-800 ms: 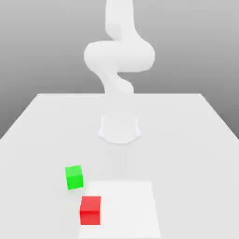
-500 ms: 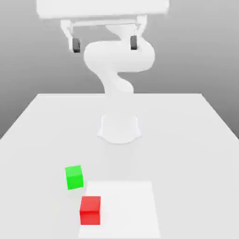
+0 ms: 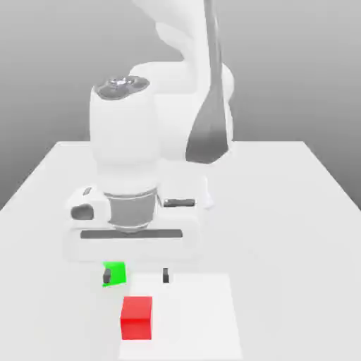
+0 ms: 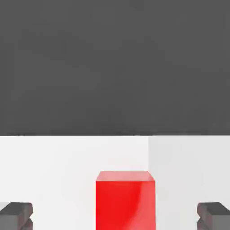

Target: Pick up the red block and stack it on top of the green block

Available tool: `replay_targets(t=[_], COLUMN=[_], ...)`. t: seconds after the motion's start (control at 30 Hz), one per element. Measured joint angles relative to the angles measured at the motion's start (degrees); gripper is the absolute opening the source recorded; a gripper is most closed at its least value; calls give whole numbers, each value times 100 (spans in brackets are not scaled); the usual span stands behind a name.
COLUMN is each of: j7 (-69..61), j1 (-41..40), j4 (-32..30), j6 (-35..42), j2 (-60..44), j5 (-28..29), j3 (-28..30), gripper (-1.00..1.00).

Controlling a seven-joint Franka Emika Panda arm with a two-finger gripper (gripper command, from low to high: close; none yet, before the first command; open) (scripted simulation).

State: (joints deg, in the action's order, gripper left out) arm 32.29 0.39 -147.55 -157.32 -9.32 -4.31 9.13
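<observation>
Spread wide, the claw hangs low over the table with nothing between its 2 fingers, which point down from a broad white hand. In the exterior view 1 dark fingertip shows just above the table surface, and the other sits in front of the green block, partly covering it. The hand view shows both dark fingertips at opposite edges, far apart, with the red block centred in the gap and touching neither.

In the exterior view the red block rests flat on the table near the front edge, on the corner of a slightly brighter square patch. It lies nearer the camera than the claw, apart from it. The green block stands on the table just behind the red block and a little toward the exterior view's left, close to it but not touching.

Behind the claw rises the white Panda arm, its thick wrist segment upright over the hand, with a grey-sided link slanting up toward the top of the exterior view.
</observation>
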Motion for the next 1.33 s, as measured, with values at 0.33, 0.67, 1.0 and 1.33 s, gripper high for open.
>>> replay_targets(t=[0.33,0.67,1.0,1.33], j7=[-248,-445,-2236,-2962], j1=[-243,-366,-1234,-940], j4=[120,-431,-2073,-2110], j6=[-777,179,340,-1085], j2=[-965,542,2383,973], j5=[-318,230,1307,432], j3=[-308,64,674,758], gripper=[-100,-100,-100,100])
